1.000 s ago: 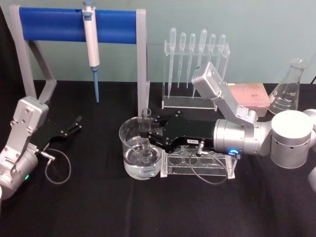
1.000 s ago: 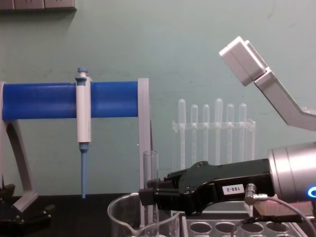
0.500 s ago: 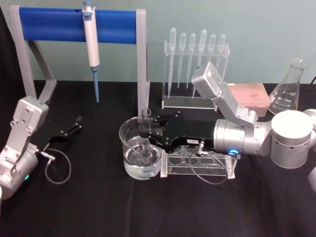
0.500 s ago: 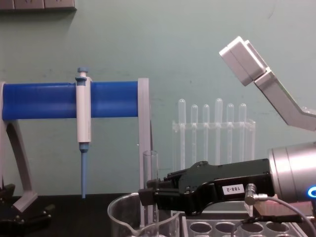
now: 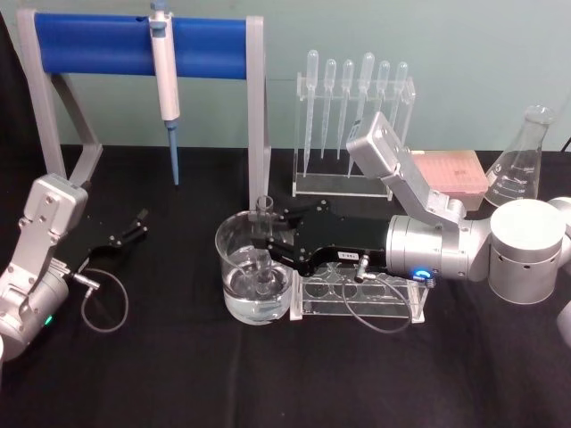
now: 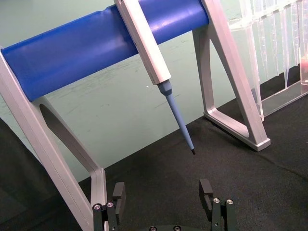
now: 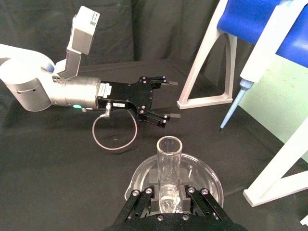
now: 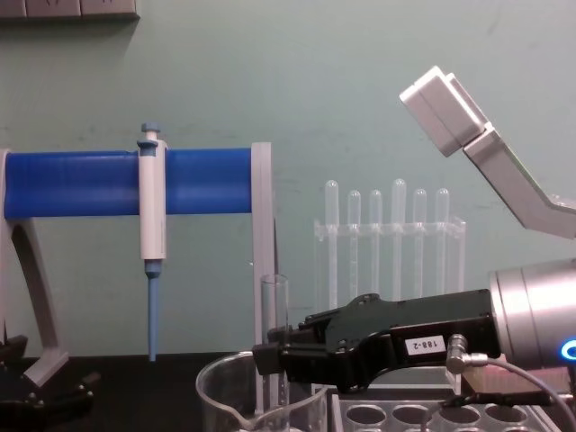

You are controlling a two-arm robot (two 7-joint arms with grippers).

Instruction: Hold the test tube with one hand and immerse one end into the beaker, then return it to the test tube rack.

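Clear glass tube (image 5: 264, 208) is upright, open rim up. Its lower end sits inside the beaker (image 5: 229, 267), down in the clear liquid at the bottom. The right gripper (image 5: 265, 245) comes in level from the right, jaws clamped on the tube at about rim height. The beaker is wide and spouted, mid-table, just beside the left end of the clear rack (image 5: 397, 305).
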